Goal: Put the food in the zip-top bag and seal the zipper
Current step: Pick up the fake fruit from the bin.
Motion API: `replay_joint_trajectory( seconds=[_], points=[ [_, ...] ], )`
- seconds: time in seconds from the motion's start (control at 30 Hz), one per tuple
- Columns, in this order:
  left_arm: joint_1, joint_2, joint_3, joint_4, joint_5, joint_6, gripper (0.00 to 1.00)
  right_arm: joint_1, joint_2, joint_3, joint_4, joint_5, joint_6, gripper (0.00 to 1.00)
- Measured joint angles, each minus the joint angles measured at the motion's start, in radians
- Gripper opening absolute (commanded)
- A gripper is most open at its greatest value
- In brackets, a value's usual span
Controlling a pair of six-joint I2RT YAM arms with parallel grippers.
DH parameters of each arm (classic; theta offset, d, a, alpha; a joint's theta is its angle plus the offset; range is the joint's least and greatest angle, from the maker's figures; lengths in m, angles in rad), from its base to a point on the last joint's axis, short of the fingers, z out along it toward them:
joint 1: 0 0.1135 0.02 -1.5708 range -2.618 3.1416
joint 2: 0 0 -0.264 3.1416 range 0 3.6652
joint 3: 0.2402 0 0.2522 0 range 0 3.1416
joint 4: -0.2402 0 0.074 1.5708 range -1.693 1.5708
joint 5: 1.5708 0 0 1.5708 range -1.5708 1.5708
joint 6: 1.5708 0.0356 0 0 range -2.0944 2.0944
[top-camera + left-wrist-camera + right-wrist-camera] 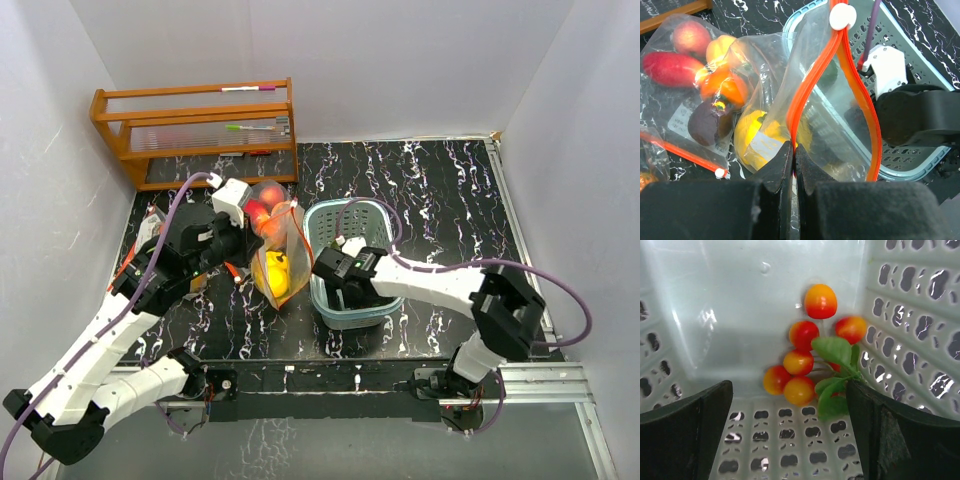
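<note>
A clear zip-top bag [283, 262] with an orange zipper stands open beside the teal basket [375, 222]. A yellow fruit [751, 134] lies in it, and its white slider [842, 16] sits at the far end of the zipper. My left gripper [793, 146] is shut on the near orange zipper rim; in the top view it [245, 258] is at the bag's left side. My right gripper [790, 440] is open inside the basket [920, 315], its fingers either side of a bunch of red-orange cherries with green leaves [807, 362]. It shows low in the basket in the top view [345, 293].
A second clear bag [687, 85] holding red, orange and dark purple fruits lies left of the open bag, also seen in the top view [262, 208]. A wooden rack [195, 130] with markers stands at the back left. White walls enclose the black marbled table [450, 200].
</note>
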Motion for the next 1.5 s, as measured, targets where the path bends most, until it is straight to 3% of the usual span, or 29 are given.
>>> replay_joint_trajectory(
  seconds=[0.1, 0.17, 0.37, 0.47, 0.7, 0.97, 1.1, 1.5],
  points=[
    [0.000, -0.008, -0.007, 0.002, 0.000, 0.006, 0.00, 0.000, 0.063, 0.000, -0.015, 0.001, 0.027, 1.00],
    [0.000, -0.010, -0.013, 0.001, -0.002, 0.012, 0.00, 0.000, 0.098, 0.000, -0.023, 0.003, 0.045, 0.91],
    [0.000, -0.010, -0.015, 0.003, -0.010, 0.022, 0.00, 0.000, 0.133, -0.002, -0.028, 0.016, 0.062, 0.23],
    [0.000, -0.010, -0.015, 0.003, -0.011, 0.023, 0.00, 0.000, 0.133, 0.006, -0.035, 0.032, 0.068, 0.08],
    [0.000, 0.002, -0.015, 0.004, -0.011, 0.022, 0.00, 0.000, 0.029, 0.127, -0.074, 0.092, 0.050, 0.08],
    [0.000, 0.031, -0.015, 0.014, -0.008, 0.011, 0.00, 0.000, -0.357, 0.247, 0.043, 0.057, -0.111, 0.08],
    [0.000, 0.048, -0.015, 0.028, 0.000, 0.000, 0.00, 0.000, -0.474, 0.281, 0.130, -0.011, -0.194, 0.08],
    [0.000, 0.117, -0.015, 0.068, 0.043, -0.019, 0.00, 0.000, -0.458, 0.280, 0.450, -0.351, -0.341, 0.08]
  ],
)
